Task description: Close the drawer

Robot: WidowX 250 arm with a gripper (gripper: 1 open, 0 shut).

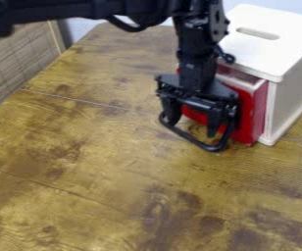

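Observation:
The red drawer sits almost fully inside the white cabinet, with its red front standing out and a short strip of its side showing. Its black wire loop handle hangs down and forward over the table. My gripper is directly in front of the drawer face, up against the black bracket. Its fingers are spread wide, so it is open with nothing clamped between them. The black arm comes down from the upper left and hides the drawer's left part.
The cabinet stands at the back right of a worn wooden table. A slatted brown panel runs along the left edge.

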